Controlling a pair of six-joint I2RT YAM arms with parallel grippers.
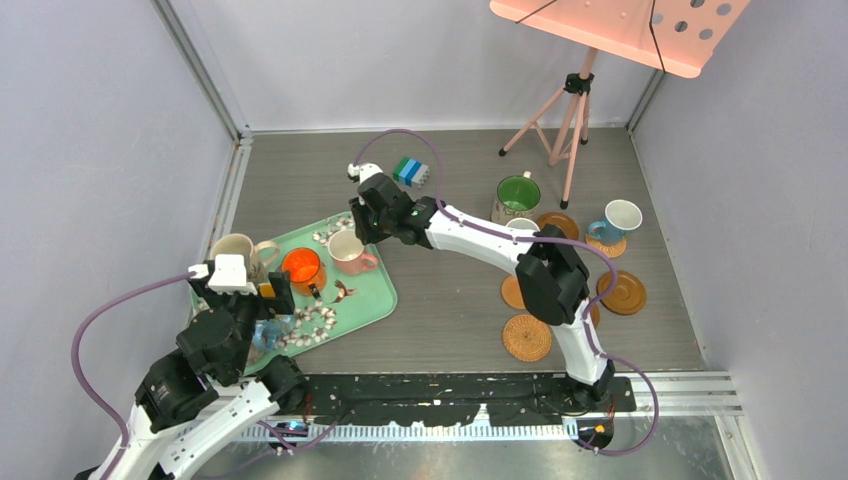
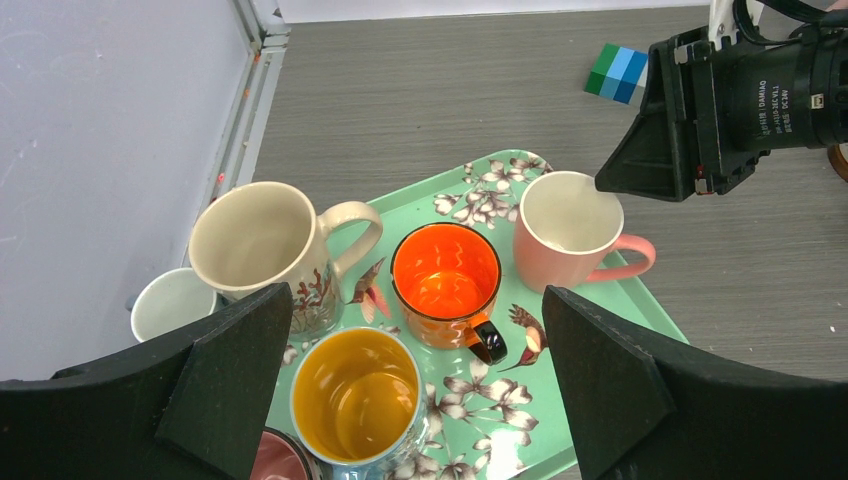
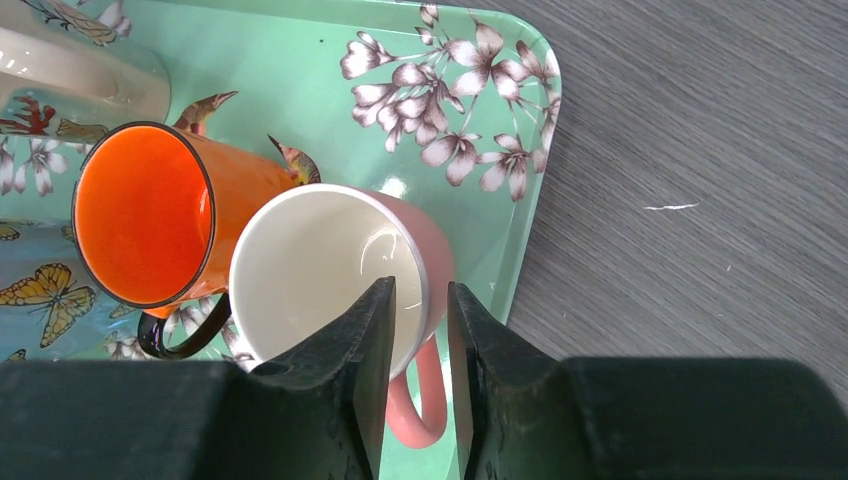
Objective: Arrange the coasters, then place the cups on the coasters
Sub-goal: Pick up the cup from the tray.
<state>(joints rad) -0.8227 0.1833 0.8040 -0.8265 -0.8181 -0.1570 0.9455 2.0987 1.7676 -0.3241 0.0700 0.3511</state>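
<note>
On the mint tray stand the pink cup, an orange-inside cup, a cream cup, a yellow-inside cup and a pale cup. My right gripper straddles the pink cup's rim by its handle, one finger inside and one outside, narrowly open with a gap showing. My left gripper hovers wide open above the tray's near cups. Right of the tray lie the coasters: a wicker one, dark brown ones and an orange one. A green-inside cup and a white-and-blue cup stand near them.
A blue-green toy block lies behind the right gripper. A pink music stand rises at the back right. Grey walls close in the left, right and back. The right arm's elbow hangs over some coasters.
</note>
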